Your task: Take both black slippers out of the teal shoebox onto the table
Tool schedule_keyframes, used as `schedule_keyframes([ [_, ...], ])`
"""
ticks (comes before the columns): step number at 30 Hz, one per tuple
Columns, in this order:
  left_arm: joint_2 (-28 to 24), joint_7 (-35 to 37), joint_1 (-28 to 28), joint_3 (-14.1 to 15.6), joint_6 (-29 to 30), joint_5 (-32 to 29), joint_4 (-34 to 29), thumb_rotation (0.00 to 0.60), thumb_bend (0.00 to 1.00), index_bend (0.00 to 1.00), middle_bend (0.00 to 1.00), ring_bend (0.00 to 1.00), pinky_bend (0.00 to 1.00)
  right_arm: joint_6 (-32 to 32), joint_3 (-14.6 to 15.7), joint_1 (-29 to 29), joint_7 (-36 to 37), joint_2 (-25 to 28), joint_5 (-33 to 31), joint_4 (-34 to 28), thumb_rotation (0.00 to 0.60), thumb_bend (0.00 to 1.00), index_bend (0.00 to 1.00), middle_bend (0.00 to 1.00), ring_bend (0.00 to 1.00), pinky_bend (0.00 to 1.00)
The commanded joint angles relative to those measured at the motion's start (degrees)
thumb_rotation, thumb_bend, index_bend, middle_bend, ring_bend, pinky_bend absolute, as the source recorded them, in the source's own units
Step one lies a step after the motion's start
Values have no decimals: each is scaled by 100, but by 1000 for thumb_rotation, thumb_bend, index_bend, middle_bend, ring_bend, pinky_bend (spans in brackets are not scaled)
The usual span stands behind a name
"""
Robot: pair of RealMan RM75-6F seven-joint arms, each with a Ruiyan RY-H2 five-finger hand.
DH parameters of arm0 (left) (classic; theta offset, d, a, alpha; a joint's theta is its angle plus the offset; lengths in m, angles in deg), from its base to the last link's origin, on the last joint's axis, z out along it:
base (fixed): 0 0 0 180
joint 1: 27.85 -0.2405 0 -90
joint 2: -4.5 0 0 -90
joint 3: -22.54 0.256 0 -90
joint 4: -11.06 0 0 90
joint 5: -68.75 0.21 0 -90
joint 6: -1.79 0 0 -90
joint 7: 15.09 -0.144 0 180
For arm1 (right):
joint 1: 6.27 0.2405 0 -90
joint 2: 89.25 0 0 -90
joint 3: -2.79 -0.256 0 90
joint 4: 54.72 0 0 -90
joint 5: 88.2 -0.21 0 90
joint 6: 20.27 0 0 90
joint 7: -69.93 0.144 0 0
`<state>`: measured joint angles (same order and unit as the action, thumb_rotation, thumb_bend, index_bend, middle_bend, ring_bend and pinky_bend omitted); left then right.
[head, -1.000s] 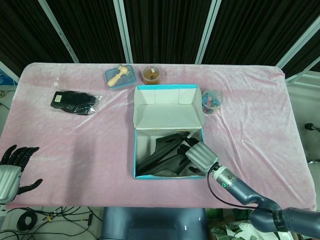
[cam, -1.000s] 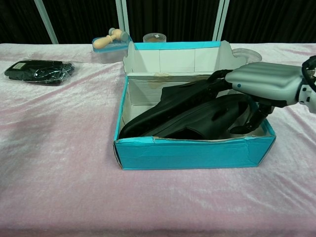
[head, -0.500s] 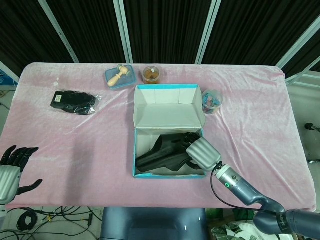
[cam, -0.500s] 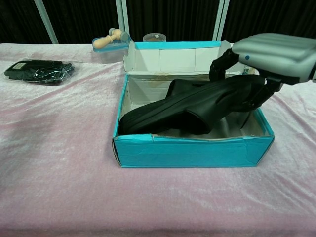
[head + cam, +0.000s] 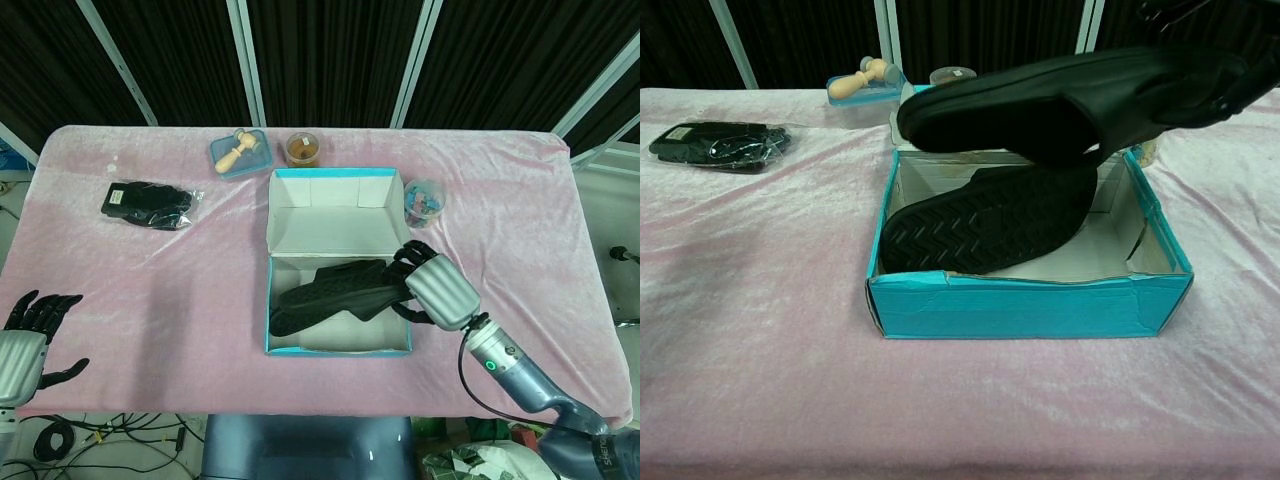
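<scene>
Right hand grips one of the black slippers, raised above teal shoebox, sole tilted; neither on table yet, placing remains. Left hand at 8 o'clock, spread, holding nothing

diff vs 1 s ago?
The right robot hand, already gripping one of the black slippers inside the teal shoebox, has raised it: in the chest view that slipper is now above the box rim, while the other lies tilted with its sole showing, still inside. The hand also shifted right. The left robot hand, the box and the other table items stayed put.
</scene>
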<state>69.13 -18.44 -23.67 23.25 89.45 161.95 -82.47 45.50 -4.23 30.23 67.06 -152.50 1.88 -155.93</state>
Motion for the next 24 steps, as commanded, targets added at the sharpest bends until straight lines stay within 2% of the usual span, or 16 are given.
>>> schedule_keyframes([
  [1, 15, -44, 20, 15, -41, 14, -26, 600, 0, 152, 194, 139, 78, 195, -89, -159, 222, 167, -153, 42, 600, 233, 590, 530, 304, 239],
  [7, 48, -226, 69, 57, -154, 59, -130, 600, 0, 152, 195, 139, 79, 362, -138, -427, 631, 173, -553, 729, 600, 233, 590, 524, 299, 239],
  [17, 22, -308, 14, 80, -129, -10, -256, 600, 0, 151, 195, 139, 79, -343, 95, -715, 1454, -196, -1308, 2059, 600, 233, 591, 505, 277, 239],
  [24, 20, -308, -9, 80, -87, -10, -284, 600, 0, 151, 194, 139, 79, -339, 144, -961, 2160, -313, -1321, 2551, 600, 233, 591, 506, 277, 239],
])
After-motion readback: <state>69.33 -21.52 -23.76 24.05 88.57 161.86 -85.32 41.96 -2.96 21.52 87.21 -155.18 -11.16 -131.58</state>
